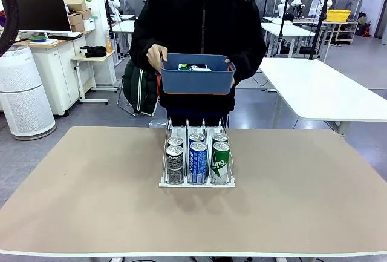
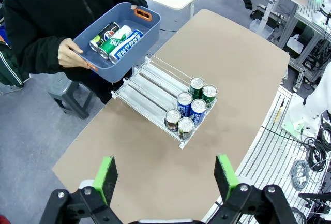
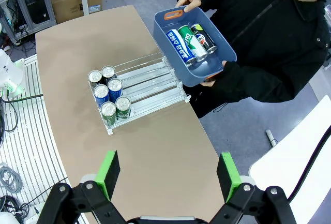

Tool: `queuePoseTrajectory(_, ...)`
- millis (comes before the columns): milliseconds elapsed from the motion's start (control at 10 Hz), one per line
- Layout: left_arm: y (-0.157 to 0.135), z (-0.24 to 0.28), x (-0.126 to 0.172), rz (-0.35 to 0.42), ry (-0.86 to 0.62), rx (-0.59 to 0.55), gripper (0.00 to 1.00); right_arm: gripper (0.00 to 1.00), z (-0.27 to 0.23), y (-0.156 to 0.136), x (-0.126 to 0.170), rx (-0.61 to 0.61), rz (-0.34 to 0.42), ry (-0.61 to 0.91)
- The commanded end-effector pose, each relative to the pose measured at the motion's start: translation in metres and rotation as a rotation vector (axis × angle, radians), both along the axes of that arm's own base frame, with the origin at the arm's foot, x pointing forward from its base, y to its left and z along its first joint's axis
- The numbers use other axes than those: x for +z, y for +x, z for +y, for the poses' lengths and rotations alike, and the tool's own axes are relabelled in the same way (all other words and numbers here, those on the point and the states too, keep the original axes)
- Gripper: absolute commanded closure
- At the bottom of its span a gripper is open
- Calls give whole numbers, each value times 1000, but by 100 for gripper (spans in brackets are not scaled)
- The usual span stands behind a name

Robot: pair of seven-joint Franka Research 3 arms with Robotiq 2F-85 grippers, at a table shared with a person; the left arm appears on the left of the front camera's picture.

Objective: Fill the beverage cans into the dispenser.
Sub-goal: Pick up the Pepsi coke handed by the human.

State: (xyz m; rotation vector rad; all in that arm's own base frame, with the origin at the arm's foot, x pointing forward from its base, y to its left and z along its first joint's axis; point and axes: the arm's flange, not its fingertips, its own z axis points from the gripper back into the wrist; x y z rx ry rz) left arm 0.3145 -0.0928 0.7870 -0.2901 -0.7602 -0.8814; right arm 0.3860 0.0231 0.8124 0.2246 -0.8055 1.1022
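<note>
Both the left gripper [image 2: 165, 176] and the right gripper [image 3: 168, 175] are hanging high over the table [image 1: 78, 189], and each one is wide open with nothing held in it. The rack [image 1: 196, 184] is sitting in the middle of the table, well below them. Six cans [image 3: 114, 87] are already standing in it, two in each lane, right up at the front lip. The black cans [image 1: 175, 163] are filling the left lane, the blue cans [image 1: 198, 160] the middle one and the green cans [image 1: 221, 160] the right one. Behind them every lane is showing bare room for more. A person is standing at the far side and holding a blue bin [image 1: 196, 79] with both hands [image 1: 156, 57], up in the air by the table's far edge. Three more cans are lying on their sides in that bin: one black, one green and one blue. So I am guessing the job is about two thirds done, with those three waiting to go into the rack.
</note>
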Motion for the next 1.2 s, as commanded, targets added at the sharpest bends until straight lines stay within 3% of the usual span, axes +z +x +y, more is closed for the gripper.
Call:
queuePoseTrajectory(0, 0, 0, 0, -1, 0, 0, 0, 0, 0, -1, 0, 0, -1, 1)
queuePoseTrajectory(1100, 0, 0, 0, -1, 0, 0, 0, 0, 0, -1, 0, 0, -1, 1)
